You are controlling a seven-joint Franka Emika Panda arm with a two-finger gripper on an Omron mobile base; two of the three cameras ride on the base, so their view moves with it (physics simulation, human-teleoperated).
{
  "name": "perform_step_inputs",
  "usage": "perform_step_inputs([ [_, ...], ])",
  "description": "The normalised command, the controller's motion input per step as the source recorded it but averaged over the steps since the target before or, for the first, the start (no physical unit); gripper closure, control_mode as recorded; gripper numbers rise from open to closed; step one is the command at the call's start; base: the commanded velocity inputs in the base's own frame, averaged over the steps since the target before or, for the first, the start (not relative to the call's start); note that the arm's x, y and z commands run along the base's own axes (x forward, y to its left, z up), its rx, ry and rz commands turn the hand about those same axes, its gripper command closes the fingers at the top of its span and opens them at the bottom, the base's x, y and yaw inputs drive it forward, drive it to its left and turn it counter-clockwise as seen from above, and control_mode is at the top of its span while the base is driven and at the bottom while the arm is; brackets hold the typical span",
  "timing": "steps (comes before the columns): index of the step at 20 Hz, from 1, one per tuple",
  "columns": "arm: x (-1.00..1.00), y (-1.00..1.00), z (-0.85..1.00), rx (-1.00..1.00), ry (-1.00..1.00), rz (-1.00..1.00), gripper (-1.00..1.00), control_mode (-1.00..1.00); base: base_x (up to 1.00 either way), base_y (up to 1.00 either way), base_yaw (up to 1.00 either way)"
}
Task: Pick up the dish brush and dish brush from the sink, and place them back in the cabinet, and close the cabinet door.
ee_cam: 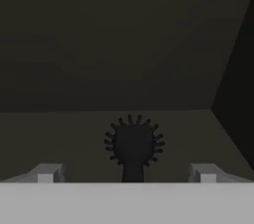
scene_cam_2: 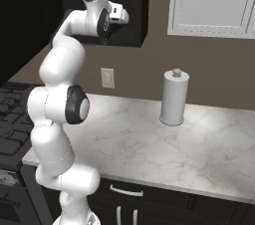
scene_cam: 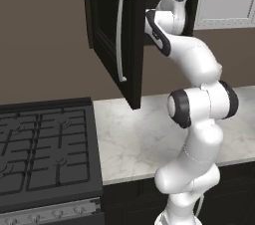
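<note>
A black dish brush (ee_cam: 133, 143) lies on the floor of the dark cabinet (ee_cam: 124, 44), its bristled round head pointing away from me and its handle towards me. My gripper (ee_cam: 126, 174) is open just behind the brush, with one fingertip on each side of the handle and nothing touching it. In the base views my arm reaches up into the black cabinet (scene_cam_2: 134, 10). The cabinet door (scene_cam: 112, 30) stands swung open to the left, its silver bar handle (scene_cam: 120, 35) facing out. The sink is out of view.
A black stove (scene_cam: 45, 154) sits left of the marble counter (scene_cam: 134, 139). A paper towel roll (scene_cam_2: 174, 97) stands on the counter by the wall, near a wall outlet (scene_cam_2: 107, 77). A white wall cabinet (scene_cam_2: 214, 0) hangs to the right.
</note>
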Motion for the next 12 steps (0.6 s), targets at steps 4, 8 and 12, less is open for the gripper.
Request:
perform_step_inputs([
  [4,-0.31,0.00,0.00,0.00,0.00,0.00,-1.00,-1.00,0.00,0.00,0.00],
  [8,-0.53,0.00,0.00,0.00,-0.03,0.00,-1.00,-1.00,0.00,0.00,0.00],
  [12,-0.65,0.00,0.00,0.00,-0.07,0.00,-1.00,-1.00,0.00,0.00,0.00],
])
